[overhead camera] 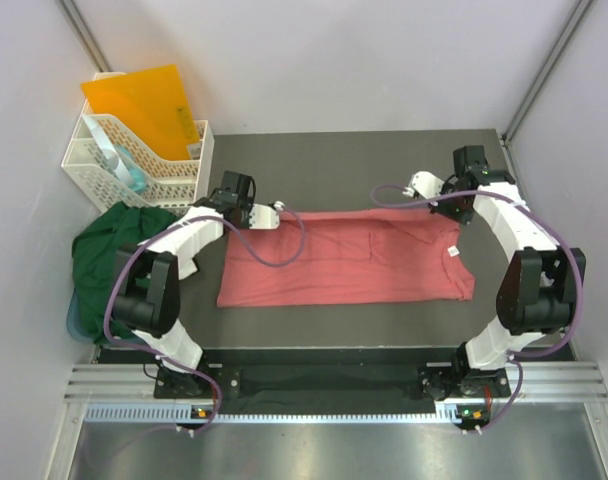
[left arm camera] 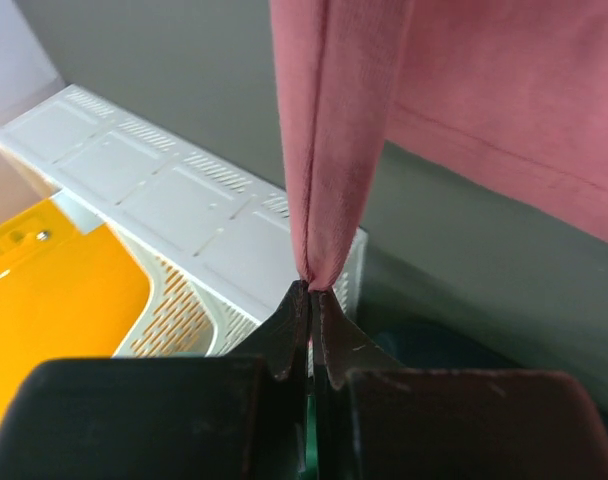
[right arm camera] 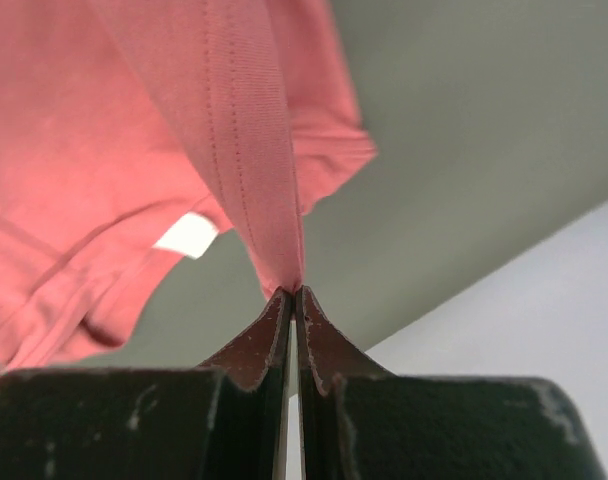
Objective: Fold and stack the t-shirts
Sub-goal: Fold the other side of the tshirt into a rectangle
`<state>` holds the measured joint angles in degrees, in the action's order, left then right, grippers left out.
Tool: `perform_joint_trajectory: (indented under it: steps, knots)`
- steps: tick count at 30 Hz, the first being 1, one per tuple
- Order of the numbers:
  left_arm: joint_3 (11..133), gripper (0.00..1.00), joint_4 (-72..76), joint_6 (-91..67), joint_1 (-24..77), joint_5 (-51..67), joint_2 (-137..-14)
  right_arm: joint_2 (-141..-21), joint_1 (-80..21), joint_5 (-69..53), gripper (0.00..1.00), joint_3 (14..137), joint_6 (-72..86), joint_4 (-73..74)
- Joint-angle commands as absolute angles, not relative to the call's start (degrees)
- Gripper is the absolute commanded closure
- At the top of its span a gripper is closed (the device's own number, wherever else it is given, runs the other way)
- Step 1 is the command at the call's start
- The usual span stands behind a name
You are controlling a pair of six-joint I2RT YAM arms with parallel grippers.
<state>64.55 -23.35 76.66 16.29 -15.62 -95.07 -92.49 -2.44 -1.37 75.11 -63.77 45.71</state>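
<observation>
Salmon-pink t-shirt [overhead camera: 344, 265] of soft cloth lies stretched out long across the middle of the dark grey worktop [overhead camera: 384, 160], between the two arms. Its neck end points to the right, and a small white neck label [right arm camera: 187, 235] shows there. The left claw [left arm camera: 311, 290] is closed tight on the far left corner of the pink shirt. A fold of pink cloth comes right out from between its black fingertips. The right claw [right arm camera: 292, 292] is closed too, and it pinches a stitched edge of the same shirt, near the label. From above, both claws sit at the far edge of the shirt, one at each end, well apart. The near edge of the shirt rests flat on the worktop.

The dark green t-shirt [overhead camera: 109, 245] is a crumpled heap at the left side of the worktop, just beside the left arm. It lies apart from the pink shirt. Behind the green heap, in the far left corner, stands a white plastic basket [overhead camera: 169, 185] with holes in its walls. A flat orange folder [overhead camera: 139, 95] sticks up out of the basket and leans back toward the wall.
</observation>
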Motion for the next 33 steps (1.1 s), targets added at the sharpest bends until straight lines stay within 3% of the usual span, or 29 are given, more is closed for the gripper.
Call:
perform_joint_trajectory:
  steps: [1,10,19,33]
  knots:
    - [63.5,1.0,-29.0,76.4,15.6,-12.3,-92.9,-89.6,-1.8,-4.0,1.0,79.1,-68.4,56.1]
    - [63.8,1.0,-32.2,76.7,15.6,-10.6,-92.8,-90.9,-0.6,-4.5,1.0,87.2,-72.2,65.5]
    - [63.4,1.0,-38.5,77.6,15.6,-7.6,-91.9,-91.1,-0.7,-3.8,1.0,87.4,-75.1,70.2]
    - [64.8,1.0,-43.5,79.2,15.6,-5.1,-94.0,-90.7,-4.7,-3.8,1.0,75.5,-74.7,67.2]
